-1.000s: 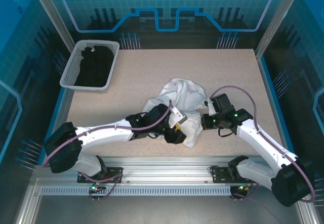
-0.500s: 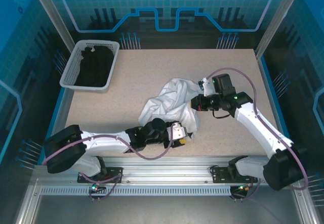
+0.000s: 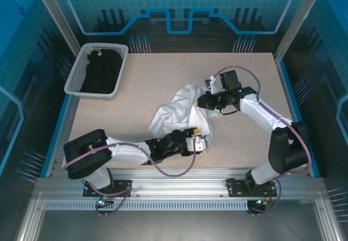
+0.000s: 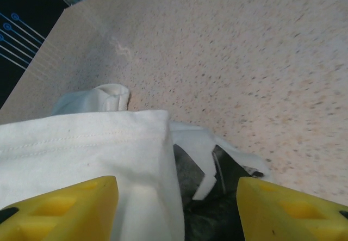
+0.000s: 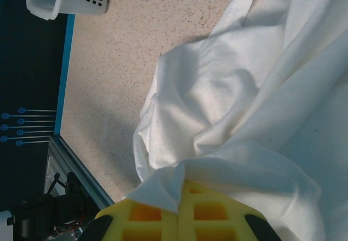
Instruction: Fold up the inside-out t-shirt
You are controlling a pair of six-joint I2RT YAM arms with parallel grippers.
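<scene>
**A:** Item one, far left?

**B:** White plastic lattice basket [image 3: 91,93], at the far left corner of the speckled beige tabletop [image 3: 152,69]. Contents: one black crumpled cloth garment [image 3: 102,73]. The overhead view shows the basket well apart from everything else.

**A:** Next along?

**B:** Left gripper [image 3: 200,143], low to the table near the front edge, at the near hem of the shirt. In its wrist view the two yellow fingers [image 4: 70,205] stand spread wide. A stitched hem lies in the gap between them, unpinched.

**A:** The shirt itself?

**B:** White wrinkled soft-cloth t-shirt [image 3: 185,107], bunched in a heap at the table's middle, between the two grippers. One loose edge [image 4: 81,143] rests flat on the table. Dark print shows under the fold in the left wrist view.

**A:** And on the right?

**B:** Right gripper [image 3: 202,100], at the far right edge of the heap. Its yellow fingers [image 5: 217,216] are pressed together, pinching a fold of the t-shirt [image 5: 244,88], and cloth drapes over them.
</scene>
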